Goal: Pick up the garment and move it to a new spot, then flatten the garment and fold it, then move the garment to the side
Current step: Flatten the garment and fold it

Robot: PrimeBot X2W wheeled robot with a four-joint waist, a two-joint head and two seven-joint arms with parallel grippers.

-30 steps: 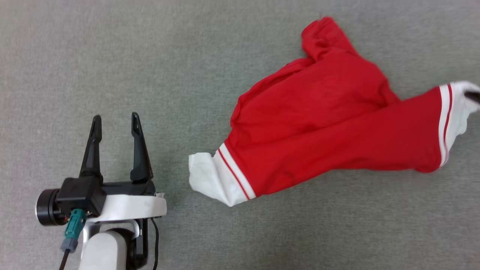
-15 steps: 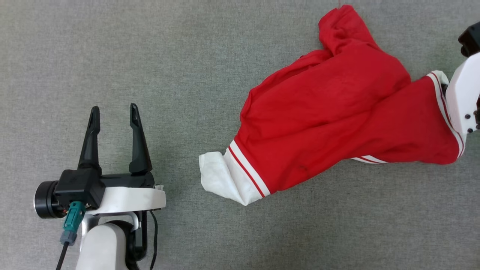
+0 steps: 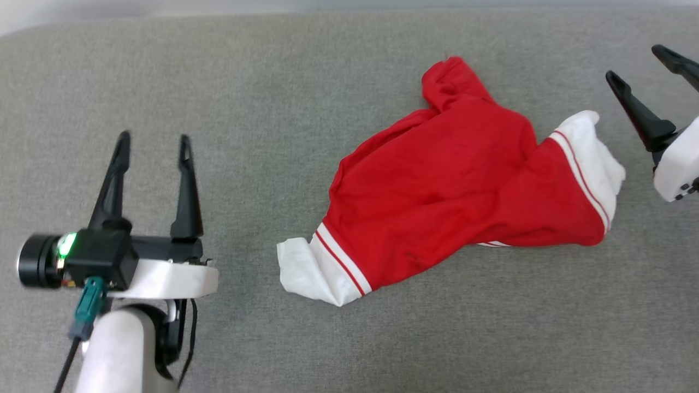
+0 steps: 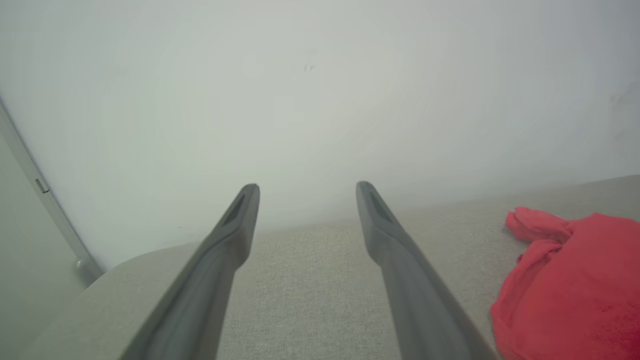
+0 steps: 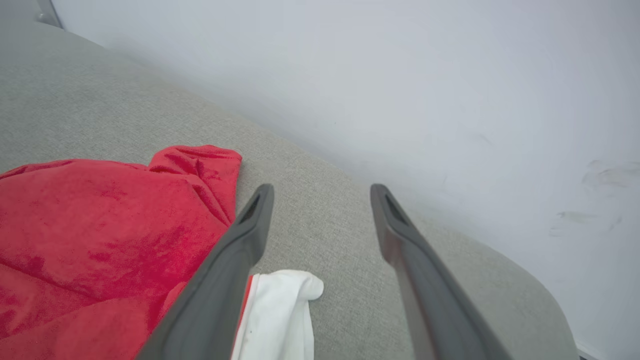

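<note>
1. The garment (image 3: 453, 180), a red jersey-style T-shirt of soft cloth with white short sleeves and red-white striped trim, lies crumpled and not flattened on the surface. It is between the two grippers, much closer to the right one.
2. One white sleeve (image 3: 598, 158) of the garment is the part just beside the right gripper (image 3: 633, 63), on its inner side. A narrow strip of the surface shows between them in the head view.
3. In the right wrist view this sleeve (image 5: 280, 315) lies low, under and beside the inner finger, and the red cloth (image 5: 100, 225) spreads further to that same side.
4. The right gripper (image 5: 322, 187) has its two long dark fingers spread wide, and the end of the white sleeve is seen low between them, with bare surface and wall beyond.
5. The second white sleeve (image 3: 306, 267) is the end of the garment that points toward the left gripper (image 3: 155, 139), but it is well apart from it.
6. The left gripper (image 4: 307, 187) also has its fingers wide apart and holds nothing. The red cloth (image 4: 575, 290) is off to its right side.
7. Everything rests on a grey woven fabric surface (image 3: 273, 82) with a rounded far edge.
8. A plain pale wall (image 4: 300, 75) rises beyond the fingertips of both grippers.
</note>
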